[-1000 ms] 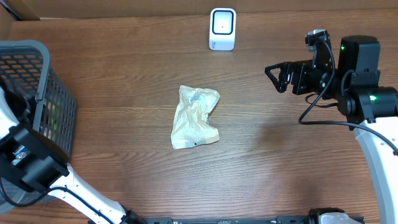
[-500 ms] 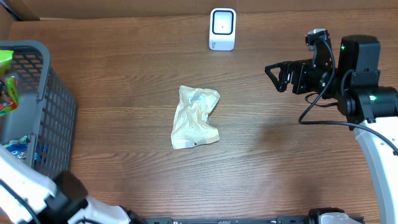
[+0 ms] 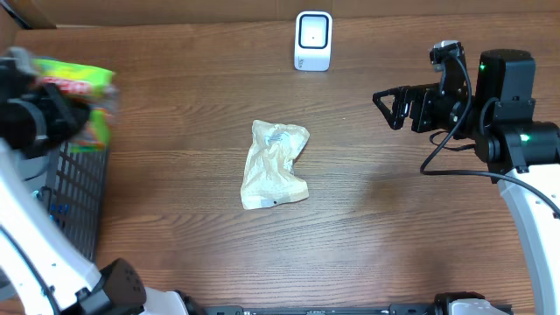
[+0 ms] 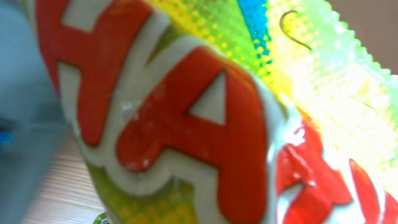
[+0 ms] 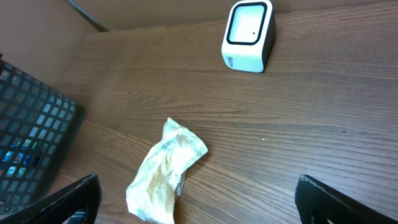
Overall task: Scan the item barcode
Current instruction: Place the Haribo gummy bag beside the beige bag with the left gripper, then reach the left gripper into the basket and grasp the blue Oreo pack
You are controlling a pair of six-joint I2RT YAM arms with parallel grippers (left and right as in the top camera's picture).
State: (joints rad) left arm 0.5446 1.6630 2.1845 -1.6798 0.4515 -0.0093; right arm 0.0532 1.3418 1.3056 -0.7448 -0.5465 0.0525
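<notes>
A shiny green and yellow snack bag [image 3: 79,80] with big red letters hangs over the basket at the far left, blurred by motion. My left gripper [image 3: 51,118] is shut on it; the bag [image 4: 186,118] fills the left wrist view and hides the fingers. The white barcode scanner [image 3: 313,40] stands at the back middle of the table, also seen as the scanner [image 5: 249,36] in the right wrist view. My right gripper [image 3: 386,110] hovers open at the right, with nothing between its fingers [image 5: 71,200].
A crumpled beige packet [image 3: 275,164] lies at the table's middle, below and ahead of the right gripper [image 5: 198,204]. The dark mesh basket [image 3: 83,188] stands at the left edge with other items inside. A cardboard wall runs along the back.
My left arm has risen out of the basket with the snack bag and carried it towards the back over the basket. The right arm and the beige packet have not moved.
</notes>
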